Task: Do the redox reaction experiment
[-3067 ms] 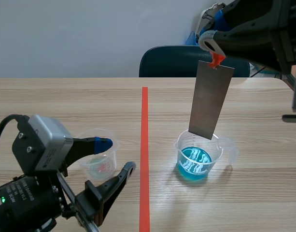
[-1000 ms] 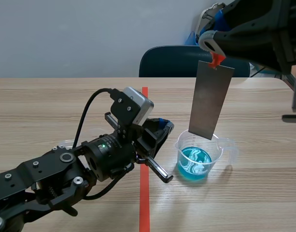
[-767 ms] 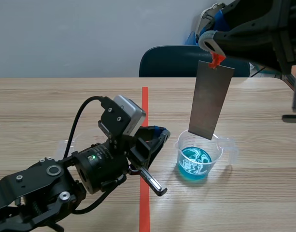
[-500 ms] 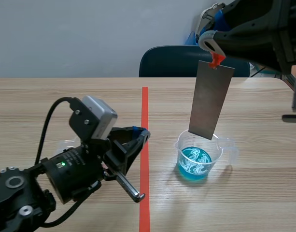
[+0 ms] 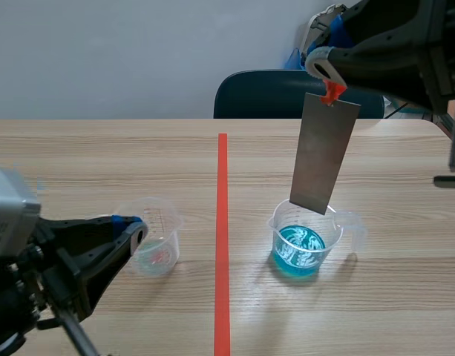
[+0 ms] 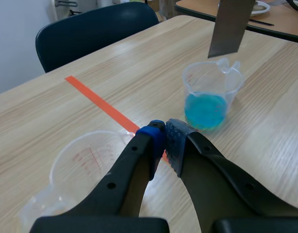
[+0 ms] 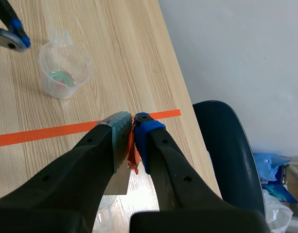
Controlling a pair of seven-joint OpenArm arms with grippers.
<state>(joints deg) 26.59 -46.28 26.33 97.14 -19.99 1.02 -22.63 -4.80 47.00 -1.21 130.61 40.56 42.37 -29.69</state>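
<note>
Down in the lower left, the left gripper (image 6: 163,141) is moving with its fingers pressed together on nothing. Its tips are just beside the small clear measuring cup (image 5: 154,239), which is holding a little greenish liquid with something reddish at the bottom. My guess is it's still drawing back out of the way. Past the red tape line (image 5: 222,222), right of centre, the beaker of blue liquid (image 5: 305,248) is waiting. The metal strip (image 5: 323,152) is hanging right above it, lower edge about at the rim and not dipping yet, so probably lining up. Upper right, the right gripper (image 7: 133,124) is pinching the strip's orange tab (image 5: 332,92), letting the metal dangle free.
</note>
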